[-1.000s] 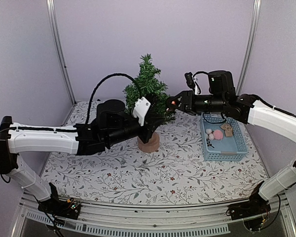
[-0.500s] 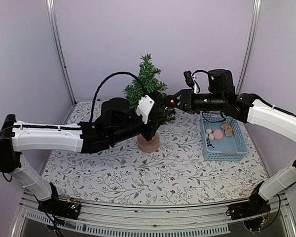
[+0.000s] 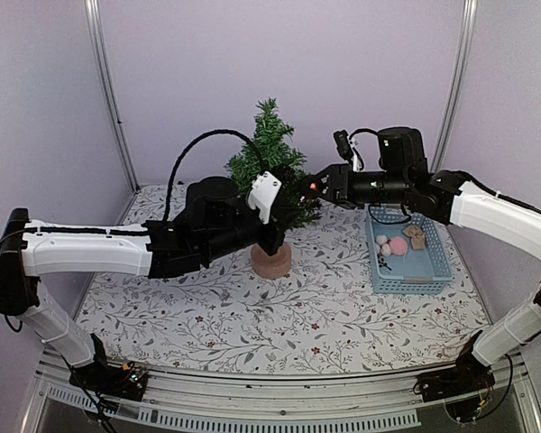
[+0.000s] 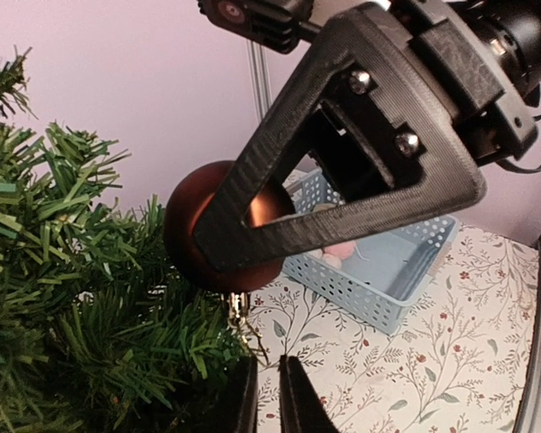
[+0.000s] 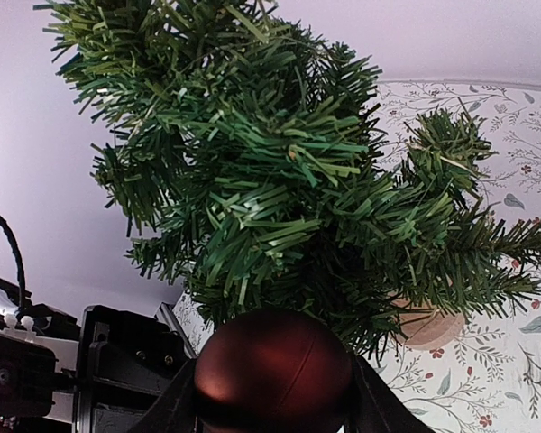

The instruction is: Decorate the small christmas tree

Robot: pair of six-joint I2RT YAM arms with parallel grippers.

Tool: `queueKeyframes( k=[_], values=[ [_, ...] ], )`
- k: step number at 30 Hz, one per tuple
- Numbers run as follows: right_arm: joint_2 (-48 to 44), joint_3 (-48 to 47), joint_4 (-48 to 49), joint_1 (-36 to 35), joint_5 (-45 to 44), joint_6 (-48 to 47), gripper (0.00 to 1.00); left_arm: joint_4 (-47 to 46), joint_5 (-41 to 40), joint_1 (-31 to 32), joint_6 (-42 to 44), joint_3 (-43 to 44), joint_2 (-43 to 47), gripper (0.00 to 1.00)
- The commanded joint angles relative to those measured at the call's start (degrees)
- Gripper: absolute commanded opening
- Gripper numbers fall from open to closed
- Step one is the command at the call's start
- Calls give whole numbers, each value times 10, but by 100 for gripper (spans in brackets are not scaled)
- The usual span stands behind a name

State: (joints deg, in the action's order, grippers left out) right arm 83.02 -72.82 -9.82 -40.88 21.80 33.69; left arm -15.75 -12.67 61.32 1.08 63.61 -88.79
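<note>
Presently, right gripper (image 3: 314, 187) at the small christmas tree (image 3: 269, 158), jaws clenched on a dark red ball (image 5: 272, 370).
Tree stands at the worktop's (image 3: 207, 307) 12 o'clock, branches crowding the ball; blue basket (image 3: 413, 285) at its 3 o'clock. Left gripper (image 4: 269, 394) sits under the ball, jaws nearly together; cannot tell if anything is pinched.

Black fingers (image 4: 343, 171) clamp red bauble (image 4: 187, 225) against tree (image 4: 72, 298).

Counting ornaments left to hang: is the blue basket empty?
No, a pink ball and a tan piece lie in the basket.
</note>
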Motion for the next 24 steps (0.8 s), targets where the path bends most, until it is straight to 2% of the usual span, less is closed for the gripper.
queueKeyframes(
  k=[1, 5, 15, 16, 19, 24],
  values=[
    [4, -17, 7, -4, 8, -4, 18, 9, -7, -7, -7, 11, -7, 9],
    [6, -17, 6, -5, 8, -4, 18, 11, -6, -9, -9, 11, -7, 0],
    [6, -16, 4, -5, 2, -4, 18, 12, -2, -12, -9, 8, -6, 0],
    [6, -16, 4, -5, 3, -4, 19, 8, 4, -12, -9, 5, -5, 1],
    [7, -15, 6, -5, 6, -5, 19, -5, 19, -12, -22, -3, -1, 15],
    [7, -14, 9, -5, 11, -4, 19, -3, 10, -13, -21, 8, -10, 19]
  ],
)
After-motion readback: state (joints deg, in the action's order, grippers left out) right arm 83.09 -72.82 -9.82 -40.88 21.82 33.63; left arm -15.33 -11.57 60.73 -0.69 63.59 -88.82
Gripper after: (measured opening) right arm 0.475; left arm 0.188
